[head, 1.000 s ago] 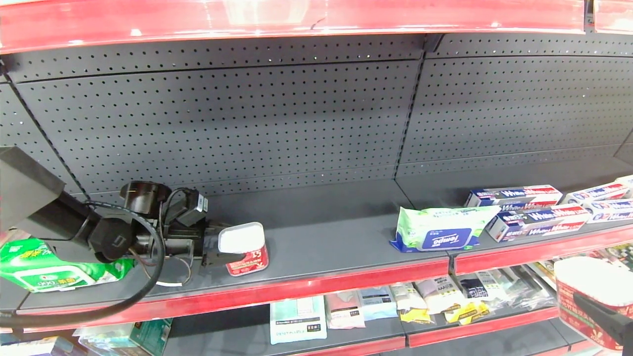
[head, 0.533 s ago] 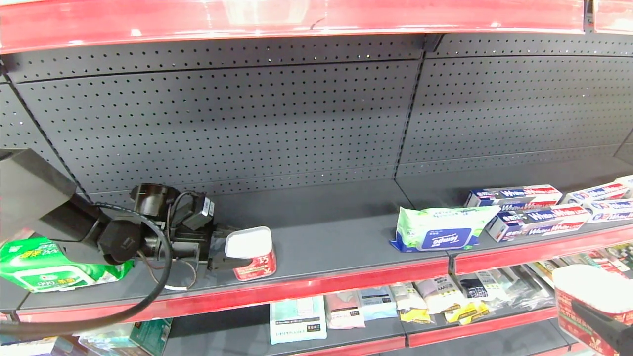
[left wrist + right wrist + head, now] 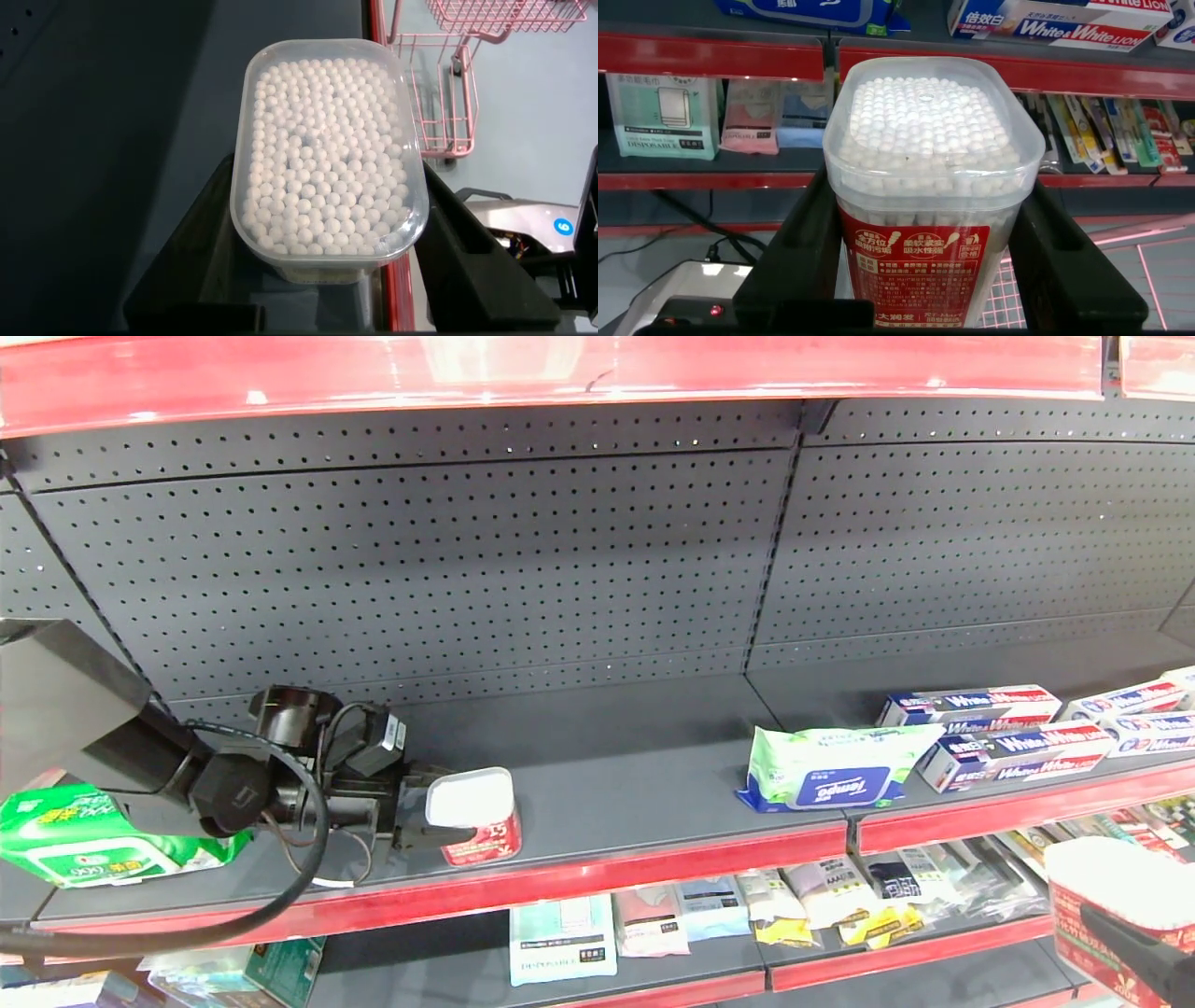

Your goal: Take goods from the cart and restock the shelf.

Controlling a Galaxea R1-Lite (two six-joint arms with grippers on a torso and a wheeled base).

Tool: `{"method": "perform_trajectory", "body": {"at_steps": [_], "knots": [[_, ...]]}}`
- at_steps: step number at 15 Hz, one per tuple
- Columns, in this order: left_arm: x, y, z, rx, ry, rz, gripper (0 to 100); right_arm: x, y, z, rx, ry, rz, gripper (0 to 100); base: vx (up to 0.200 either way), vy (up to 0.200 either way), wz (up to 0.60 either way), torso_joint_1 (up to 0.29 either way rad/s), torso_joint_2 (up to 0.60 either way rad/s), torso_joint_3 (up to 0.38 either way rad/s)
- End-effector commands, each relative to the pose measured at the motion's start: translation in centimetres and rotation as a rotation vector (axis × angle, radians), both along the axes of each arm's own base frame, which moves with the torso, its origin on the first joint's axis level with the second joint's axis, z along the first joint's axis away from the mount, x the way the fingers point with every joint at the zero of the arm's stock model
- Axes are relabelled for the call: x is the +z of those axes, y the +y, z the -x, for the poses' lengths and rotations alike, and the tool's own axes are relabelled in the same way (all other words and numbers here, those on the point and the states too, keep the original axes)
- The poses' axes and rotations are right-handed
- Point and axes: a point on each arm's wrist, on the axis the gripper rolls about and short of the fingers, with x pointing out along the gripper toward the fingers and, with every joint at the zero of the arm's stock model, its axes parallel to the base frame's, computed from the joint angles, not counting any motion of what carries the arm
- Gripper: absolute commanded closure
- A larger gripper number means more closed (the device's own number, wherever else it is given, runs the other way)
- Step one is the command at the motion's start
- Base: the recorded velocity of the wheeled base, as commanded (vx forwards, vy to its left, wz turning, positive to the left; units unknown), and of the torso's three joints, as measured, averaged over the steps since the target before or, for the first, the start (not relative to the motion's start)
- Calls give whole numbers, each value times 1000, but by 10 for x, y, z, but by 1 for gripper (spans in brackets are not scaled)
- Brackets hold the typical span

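While the left claw (image 3: 446,823) grips a swab tub (image 3: 471,803) standing on the shelf (image 3: 635,803) near its front edge, the right claw (image 3: 1120,929) holds a second tub (image 3: 1106,877) low, off the shelf. Left wrist: tub seemingly set down, not released, cart (image 3: 448,93) behind. Right wrist: claw clamps the second tub, yet to be placed

Left pincer (image 3: 444,814) grips a swab tub (image 3: 474,798) on the shelf (image 3: 635,803) — right pincer (image 3: 1116,919) holds another tub (image 3: 1106,873).

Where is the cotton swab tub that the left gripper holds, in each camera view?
Head view: cotton swab tub lower left at the shelf front, in the left gripper.
Left wrist view: tub centre, from above.
Right wrist view: second tub, in the right gripper.
Shared landmark: red shelf edge.
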Motion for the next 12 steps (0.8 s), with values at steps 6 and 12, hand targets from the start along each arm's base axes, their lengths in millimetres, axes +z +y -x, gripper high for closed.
{"method": "perform_trajectory", "body": {"at_steps": [6, 12], "knots": [[-1, 2, 0, 7, 6, -1, 100, 0, 0, 1, 2, -3, 3, 100, 0, 0, 0, 0, 0, 0], [-2, 1, 1, 5, 3, -3, 100, 0, 0, 1, 2, -3, 3, 100, 0, 0, 0, 0, 0, 0]]}}
